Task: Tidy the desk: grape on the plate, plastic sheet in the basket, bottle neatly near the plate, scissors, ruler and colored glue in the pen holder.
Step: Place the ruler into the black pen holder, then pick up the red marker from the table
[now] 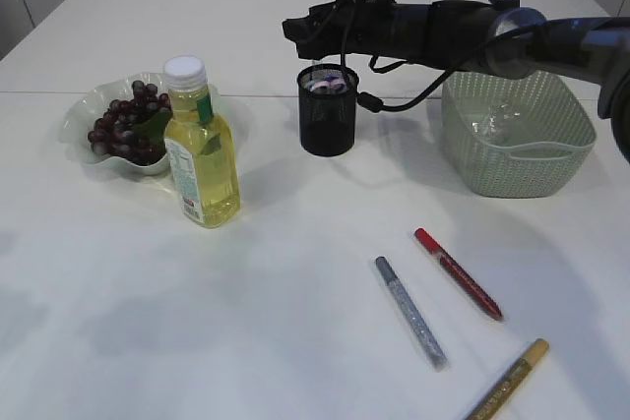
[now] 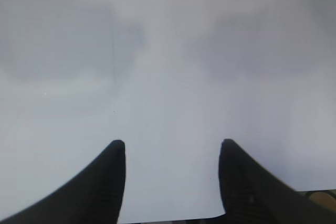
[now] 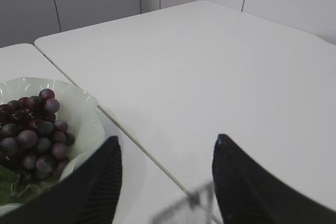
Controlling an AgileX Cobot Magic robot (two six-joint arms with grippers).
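Dark grapes (image 1: 123, 125) lie on the pale green plate (image 1: 77, 120), also in the right wrist view (image 3: 31, 129). A yellow bottle (image 1: 200, 150) stands beside the plate. The black mesh pen holder (image 1: 328, 110) holds something pale with purple; the top of the clear ruler in it shows blurred at the bottom of the right wrist view (image 3: 194, 203). My right gripper (image 3: 168, 145) is open and empty, just above the holder (image 1: 300, 31). Red (image 1: 458, 273), silver (image 1: 409, 311) and gold (image 1: 509, 381) glue pens lie at the front right. A clear plastic sheet (image 1: 497, 120) lies in the basket. My left gripper (image 2: 172, 148) is open over bare table.
The green woven basket (image 1: 519, 154) stands right of the pen holder, under my right arm (image 1: 472, 31). A seam between two tabletops runs past the plate (image 3: 142, 148). White wall panels close the far side.
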